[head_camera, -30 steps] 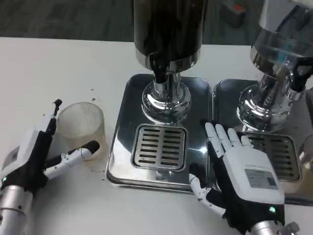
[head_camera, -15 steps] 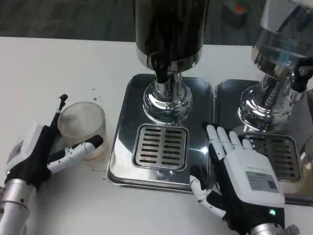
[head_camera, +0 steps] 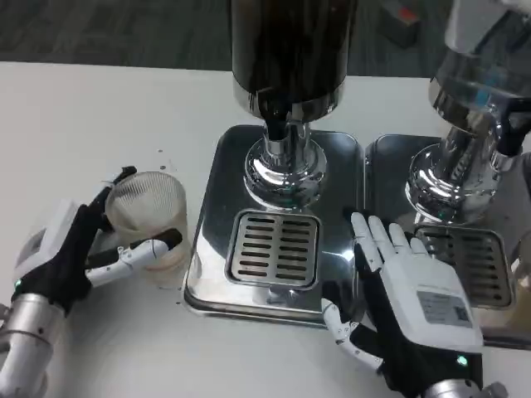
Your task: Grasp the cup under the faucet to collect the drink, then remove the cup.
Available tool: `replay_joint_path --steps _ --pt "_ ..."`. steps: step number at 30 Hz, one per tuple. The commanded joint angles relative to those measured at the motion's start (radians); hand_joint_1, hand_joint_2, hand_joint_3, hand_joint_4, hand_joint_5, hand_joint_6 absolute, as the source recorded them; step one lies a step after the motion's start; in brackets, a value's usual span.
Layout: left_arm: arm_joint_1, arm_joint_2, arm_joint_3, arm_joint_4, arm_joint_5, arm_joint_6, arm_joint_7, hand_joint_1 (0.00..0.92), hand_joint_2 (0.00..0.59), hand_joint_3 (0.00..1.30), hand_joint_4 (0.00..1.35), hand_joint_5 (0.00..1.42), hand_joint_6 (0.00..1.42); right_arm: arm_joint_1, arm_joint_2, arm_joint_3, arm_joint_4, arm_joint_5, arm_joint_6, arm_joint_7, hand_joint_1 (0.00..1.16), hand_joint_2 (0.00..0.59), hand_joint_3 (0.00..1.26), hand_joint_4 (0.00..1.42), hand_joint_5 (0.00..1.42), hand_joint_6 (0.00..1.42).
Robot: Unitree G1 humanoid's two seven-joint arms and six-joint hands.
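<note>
Clear ribbed cup (head_camera: 148,217), seemingly empty, has left hand (head_camera: 70,253) fingers (head_camera: 137,251) closing around it; right hand (head_camera: 412,303) fingers lie spread.

Bright overhead light, glare on steel tray (head_camera: 214,178), top-right maybe blurred.

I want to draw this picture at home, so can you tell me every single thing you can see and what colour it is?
cup: one, clear ribbed plastic, on the white table left of the dark dispenser's tray, between the left hand's fingers.
dark dispenser: one, black tank on a shiny silver base, centre back.
second dispenser: one, clear tank, silver base, right.
drip trays: two, shiny silver with slotted grilles, under the dispensers.
table: one, white.
left hand: white and black, around the cup.
right hand: white and black, flat, fingers apart, on the trays.
</note>
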Motion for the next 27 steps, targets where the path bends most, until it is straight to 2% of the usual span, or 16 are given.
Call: replay_joint_path --steps 1,5,9,12,18,27 --pt "0.009 -0.003 -0.015 0.012 0.023 -0.018 0.023 0.409 0.106 0.41 0.54 0.77 0.91 0.004 0.006 -0.001 -0.015 0.006 0.002 -0.004 0.37 0.521 0.0 0.0 0.0 0.03" --pt "0.009 0.0 -0.016 0.009 0.028 -0.033 0.047 0.417 0.104 0.51 0.64 0.85 0.98 0.005 0.007 -0.001 -0.014 0.007 0.002 -0.004 0.38 0.521 0.0 0.0 0.0 0.03" --pt "0.007 0.002 -0.016 0.006 0.037 -0.038 0.072 0.424 0.104 0.55 0.68 0.88 1.01 0.004 0.008 -0.001 -0.013 0.008 0.002 -0.003 0.38 0.521 0.0 0.0 0.0 0.03" --pt "0.012 0.011 -0.034 -0.011 0.095 -0.034 0.172 0.424 0.104 0.59 0.72 0.91 1.02 0.003 0.009 -0.001 -0.013 0.008 0.003 -0.003 0.38 0.521 0.0 0.0 0.0 0.03" --pt "0.01 0.006 -0.05 -0.017 0.163 -0.02 0.329 0.435 0.095 0.62 0.74 0.92 1.04 0.007 0.014 0.0 -0.016 0.004 0.007 -0.007 0.38 0.521 0.0 0.0 0.0 0.04" --pt "-0.005 0.005 -0.05 -0.009 0.167 -0.022 0.372 0.456 0.084 0.66 0.75 0.93 1.06 0.006 0.018 -0.004 -0.014 0.002 0.008 -0.013 0.39 0.521 0.0 0.0 0.0 0.05"
